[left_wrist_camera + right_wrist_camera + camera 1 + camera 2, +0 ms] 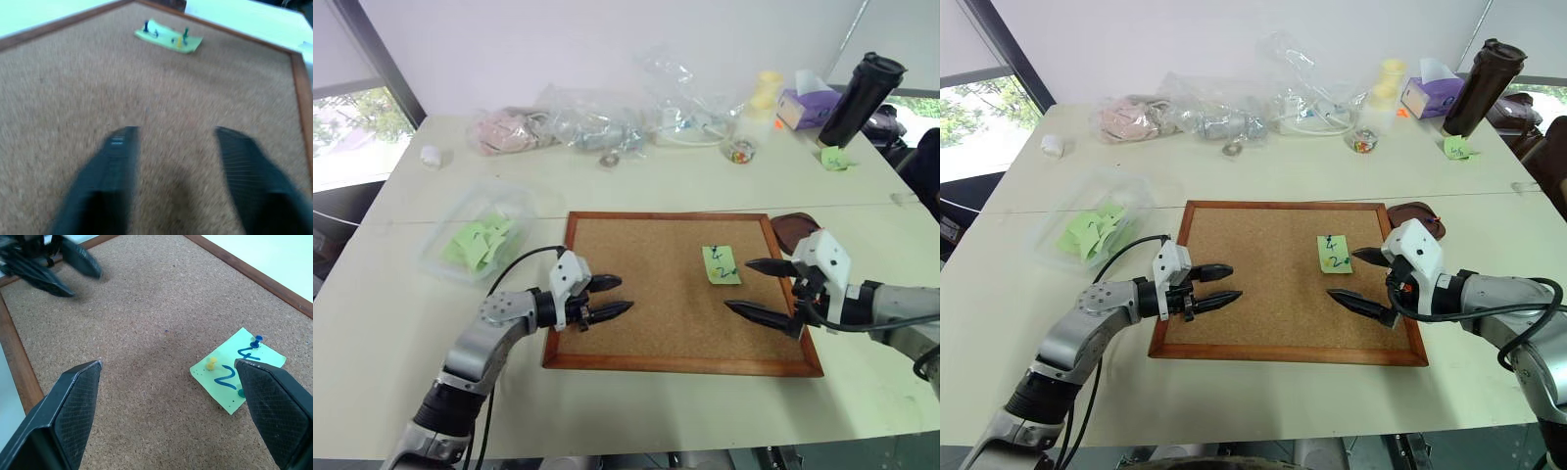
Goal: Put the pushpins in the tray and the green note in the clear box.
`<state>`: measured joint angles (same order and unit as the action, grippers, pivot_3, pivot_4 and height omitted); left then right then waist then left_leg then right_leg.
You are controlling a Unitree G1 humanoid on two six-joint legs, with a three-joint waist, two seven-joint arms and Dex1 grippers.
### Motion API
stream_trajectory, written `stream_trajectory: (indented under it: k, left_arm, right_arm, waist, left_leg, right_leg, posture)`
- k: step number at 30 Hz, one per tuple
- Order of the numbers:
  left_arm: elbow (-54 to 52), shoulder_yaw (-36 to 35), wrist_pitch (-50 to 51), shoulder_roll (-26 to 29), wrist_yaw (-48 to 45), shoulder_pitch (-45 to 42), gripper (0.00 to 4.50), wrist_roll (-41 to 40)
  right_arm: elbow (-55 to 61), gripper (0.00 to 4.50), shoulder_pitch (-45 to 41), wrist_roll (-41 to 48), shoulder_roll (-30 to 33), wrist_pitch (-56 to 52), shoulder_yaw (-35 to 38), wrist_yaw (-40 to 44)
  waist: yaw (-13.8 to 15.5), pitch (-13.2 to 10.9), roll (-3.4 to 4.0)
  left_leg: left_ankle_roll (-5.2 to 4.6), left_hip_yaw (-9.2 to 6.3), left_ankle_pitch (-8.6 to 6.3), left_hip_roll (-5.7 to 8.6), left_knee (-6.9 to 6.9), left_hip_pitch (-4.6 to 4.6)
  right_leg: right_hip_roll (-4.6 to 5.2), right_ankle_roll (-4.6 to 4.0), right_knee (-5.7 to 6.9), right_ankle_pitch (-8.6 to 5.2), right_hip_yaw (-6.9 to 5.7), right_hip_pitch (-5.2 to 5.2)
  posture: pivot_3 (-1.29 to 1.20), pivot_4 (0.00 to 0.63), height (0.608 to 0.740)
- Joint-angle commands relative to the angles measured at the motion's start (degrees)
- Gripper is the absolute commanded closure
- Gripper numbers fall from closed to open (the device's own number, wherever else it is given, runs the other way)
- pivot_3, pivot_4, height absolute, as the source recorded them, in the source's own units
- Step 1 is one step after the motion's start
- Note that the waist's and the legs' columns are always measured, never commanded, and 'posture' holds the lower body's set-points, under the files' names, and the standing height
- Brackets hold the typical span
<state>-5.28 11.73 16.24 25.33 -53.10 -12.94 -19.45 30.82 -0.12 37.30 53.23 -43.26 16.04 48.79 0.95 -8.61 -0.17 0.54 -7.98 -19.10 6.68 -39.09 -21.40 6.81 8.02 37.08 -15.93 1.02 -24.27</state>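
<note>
The green note (721,264), marked "4" over "2", lies on the cork board. It is held down by three pushpins: blue (256,340), yellow (211,364) and green (241,392). My right gripper (740,285) hovers open just right of the note, with nothing between its fingers. My left gripper (619,297) is over the board's left part, far from the note, its fingers parted and empty. The dark-brown tray (795,230) sits off the board's far right corner. The clear box (484,235), left of the board, holds several green notes.
The wood-framed cork board (636,333) lies at the table's middle. Wrinkled plastic bags (597,122), a small glass jar (741,150), a tissue box (808,103), a black tumbler (862,98) and another green note (835,159) line the back. A white cap (431,155) lies far left.
</note>
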Motion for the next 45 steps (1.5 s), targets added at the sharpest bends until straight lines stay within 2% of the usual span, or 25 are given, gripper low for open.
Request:
stream_trajectory:
  k: [1,2,8,12,18,27,30,34,45]
  left_arm:
    - [3.33,1.77,-5.35,-1.59,-1.36,-1.55,4.03,2.48]
    - [4.68,2.23,-6.49,-2.03,-1.57,-1.77,4.46,3.16]
    - [13.32,4.72,-12.82,-4.96,-1.77,-2.64,4.46,7.82]
    - [15.03,5.16,-12.72,-6.39,-0.91,-3.16,4.46,9.02]
    - [8.90,5.30,-5.42,-6.36,0.73,-4.06,4.46,9.25]
    - [-0.10,5.05,3.80,-6.09,2.88,-4.06,4.46,8.47]
    - [-1.51,5.14,5.19,-6.00,3.34,-3.97,4.50,8.37]
    - [-3.06,5.16,6.92,-6.06,4.06,-4.37,4.50,8.05]
    - [-4.97,5.02,9.14,-5.71,4.77,-4.45,4.50,7.28]
  right_arm:
    - [0.46,0.00,-1.67,0.21,-0.22,1.05,-0.56,0.31]
    - [0.21,0.00,-2.04,0.10,-0.26,1.16,-0.83,0.37]
    - [-4.06,0.00,-7.41,-1.30,-1.34,2.33,-3.62,-0.13]
    - [-9.52,0.00,-13.58,-4.36,-3.65,2.94,-7.25,-2.47]
    - [-20.33,0.00,-21.76,-9.23,-7.21,1.54,-13.47,-4.47]
    - [-30.67,0.00,-26.20,-15.86,-10.28,4.75,-17.43,-4.86]
    - [-31.91,0.85,-26.21,-17.02,-10.70,5.67,-17.65,-4.28]
    - [-32.80,2.91,-25.70,-18.36,-10.94,6.40,-17.65,-3.83]
    - [-34.54,2.91,-24.89,-20.73,-11.89,8.69,-17.56,-2.98]
  waist:
    - [0.02,0.00,0.00]
    - [-0.05,0.00,0.00]
    - [0.47,0.08,0.11]
    - [1.50,0.17,0.20]
    - [1.40,0.20,0.24]
    - [1.30,0.20,0.25]
    - [1.27,0.20,0.25]
    - [1.19,0.20,0.25]
    - [1.16,0.19,0.25]
  left_leg:
    - [0.00,0.00,0.00,0.00,0.00,0.00]
    - [0.00,0.00,0.00,0.00,-0.01,0.00]
    - [0.00,0.01,0.01,0.07,-0.06,0.07]
    - [-0.01,0.01,0.01,0.07,-0.09,0.24]
    - [-0.02,-0.02,0.01,0.14,-0.12,0.28]
    - [-0.01,-0.03,0.02,0.15,-0.09,0.03]
    - [-0.01,-0.03,0.02,0.15,-0.09,0.00]
    - [-0.01,-0.02,0.02,0.14,-0.07,0.00]
    - [-0.01,-0.01,0.02,0.14,-0.05,0.00]
  right_leg:
    - [0.00,0.00,0.00,0.00,0.00,0.00]
    - [0.00,0.00,0.00,0.00,0.00,0.00]
    - [0.00,0.00,-0.01,0.00,-0.01,0.12]
    - [0.01,0.00,-0.02,0.00,-0.01,0.34]
    - [0.04,0.00,-0.01,0.00,0.00,0.40]
    - [0.04,0.01,0.08,0.00,0.00,0.03]
    - [0.04,0.01,0.09,0.00,0.00,0.00]
    - [0.03,0.01,0.09,0.00,0.00,-0.02]
    - [0.03,0.01,0.08,0.00,0.02,-0.05]
  posture:
    - [0.00,0.150,0.740]
    - [0.00,0.150,0.740]
    - [0.00,0.150,0.740]
    - [0.00,0.150,0.740]
    - [0.00,0.150,0.740]
    - [0.00,0.150,0.740]
    - [0.00,0.150,0.740]
    - [0.00,0.150,0.740]
    - [0.00,0.150,0.740]
